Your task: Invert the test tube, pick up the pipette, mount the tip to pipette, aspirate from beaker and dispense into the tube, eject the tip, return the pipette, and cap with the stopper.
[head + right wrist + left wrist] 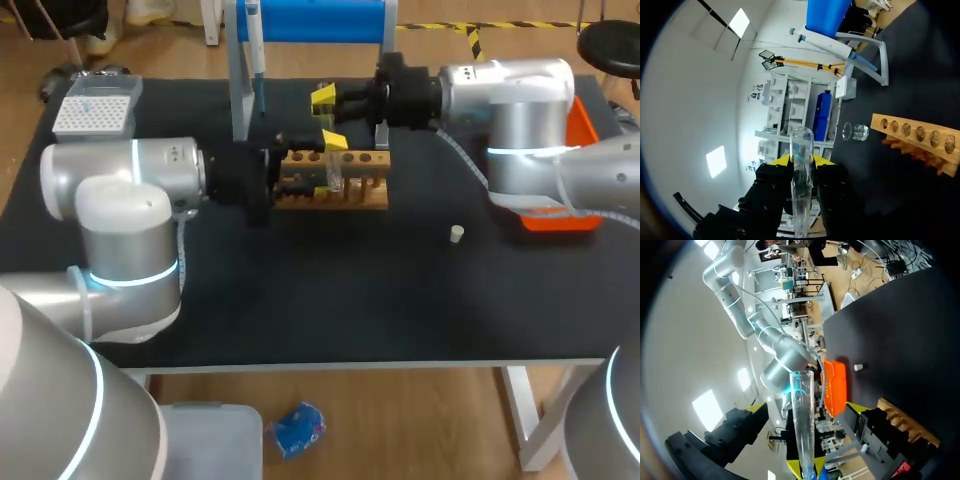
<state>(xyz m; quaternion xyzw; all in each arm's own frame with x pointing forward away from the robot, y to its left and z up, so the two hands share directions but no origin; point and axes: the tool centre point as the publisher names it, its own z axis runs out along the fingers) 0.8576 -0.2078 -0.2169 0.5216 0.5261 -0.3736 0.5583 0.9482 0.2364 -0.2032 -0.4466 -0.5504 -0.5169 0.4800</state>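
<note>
R pincer [802,161] clamped on test tube [802,142], round end ahead; L pincer [805,408] apart.

The test tube [801,170] is clear, glossy glass, and so is the beaker [855,131] beside the rack [915,135]. The rack is smooth, matt, honey-coloured wood. The table [330,300] under it has a matt black top. Right of the rack, the tray [836,385] is shiny orange plastic and the stopper [456,234] a dull off-white. Behind the rack, the stand [315,20] is smooth blue plastic.
</note>
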